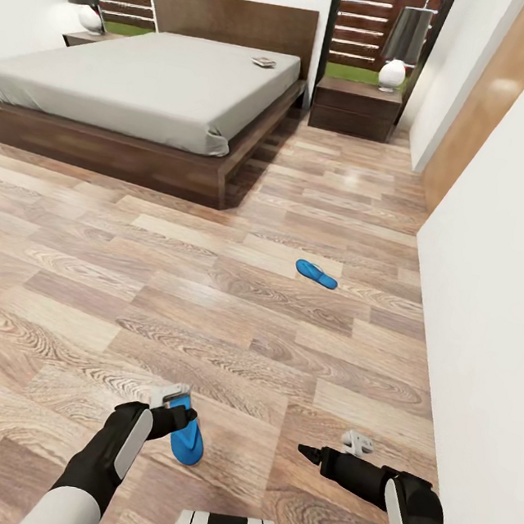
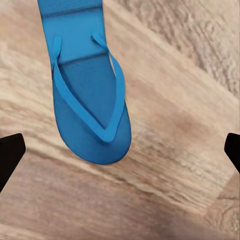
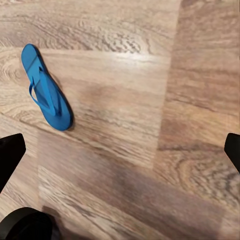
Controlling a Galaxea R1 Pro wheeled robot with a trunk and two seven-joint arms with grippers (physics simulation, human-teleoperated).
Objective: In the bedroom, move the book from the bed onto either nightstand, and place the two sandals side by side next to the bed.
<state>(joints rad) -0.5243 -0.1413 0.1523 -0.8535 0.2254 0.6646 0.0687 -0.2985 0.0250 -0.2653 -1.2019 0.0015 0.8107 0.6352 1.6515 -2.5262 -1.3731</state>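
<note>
One bright blue sandal [image 1: 186, 439] lies flat on the plank floor just under my left gripper [image 1: 170, 409]. In the left wrist view that gripper [image 2: 120, 152] is open, with the sandal's [image 2: 90, 95] toe end between its wide-apart fingertips [image 2: 10, 152] and touching neither. The second sandal [image 1: 316, 274] lies farther ahead on the floor. My right gripper [image 1: 335, 448] hovers open over bare floor; its wrist view shows a sandal [image 3: 47, 92] off to one side. The book [image 1: 263, 62] rests on the bed [image 1: 145, 81] near the headboard. A nightstand [image 1: 354, 107] stands right of the bed.
Another nightstand [image 1: 83, 39] with a lamp sits left of the bed. A white lamp [image 1: 392, 74] stands on the right nightstand. A white wall [image 1: 499, 285] runs close along my right side. Wood floor [image 1: 127, 277] stretches between me and the bed.
</note>
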